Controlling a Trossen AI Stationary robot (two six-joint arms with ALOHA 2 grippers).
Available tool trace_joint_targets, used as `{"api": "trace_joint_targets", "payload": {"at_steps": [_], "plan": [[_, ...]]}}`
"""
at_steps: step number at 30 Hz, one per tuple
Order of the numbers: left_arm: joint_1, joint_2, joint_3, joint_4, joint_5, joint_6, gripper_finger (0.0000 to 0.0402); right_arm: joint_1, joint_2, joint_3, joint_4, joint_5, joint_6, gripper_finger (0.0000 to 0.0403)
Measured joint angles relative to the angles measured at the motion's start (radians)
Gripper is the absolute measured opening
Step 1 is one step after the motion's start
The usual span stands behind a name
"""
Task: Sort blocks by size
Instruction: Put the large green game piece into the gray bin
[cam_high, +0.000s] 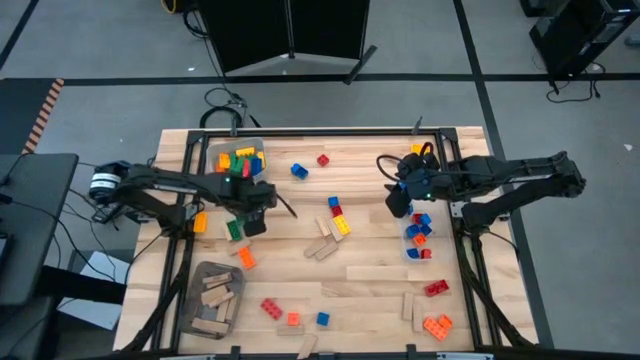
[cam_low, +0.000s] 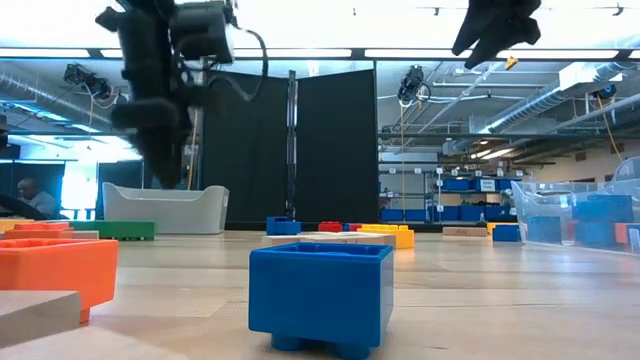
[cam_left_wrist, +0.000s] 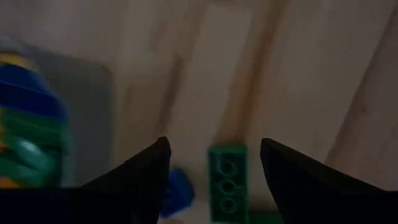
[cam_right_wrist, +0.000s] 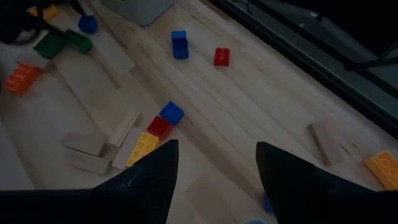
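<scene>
Wooden table (cam_high: 380, 275) strewn with loose studded bricks and tan wooden pieces, clear bin (cam_high: 236, 158) of mixed bricks at far left, left gripper (cam_left_wrist: 214, 163) spread open and empty above long green brick (cam_left_wrist: 227, 183) just beside that bin, right gripper (cam_right_wrist: 217, 163) parted, empty, raised near small bin (cam_high: 418, 236) of blue and red bricks.

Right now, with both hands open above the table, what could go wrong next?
1. The left hand hangs open over a green brick with a blue brick close beside it; closing could catch or push the blue one.
2. The right hand hangs beside the clear bin; coming down carelessly, it might bump the bin.
</scene>
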Motion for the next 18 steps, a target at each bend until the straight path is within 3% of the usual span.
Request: {"api": "trace_joint_targets", "payload": {"at_steps": [7,14,18], "plan": [[0.037,0.062,-0.048,0.060,0.045,0.016,0.0257,-0.041,0.000,0.000,0.000,-0.015,-0.025,0.0229],[0.113,0.121,-0.071,0.069,0.180,0.044,0.0257,-0.076,0.000,0.000,0.000,-0.026,-0.037,0.0229],[0.117,0.173,-0.071,0.058,0.187,0.089,0.0257,-0.088,0.000,0.000,0.001,-0.027,-0.044,0.0229]]}}
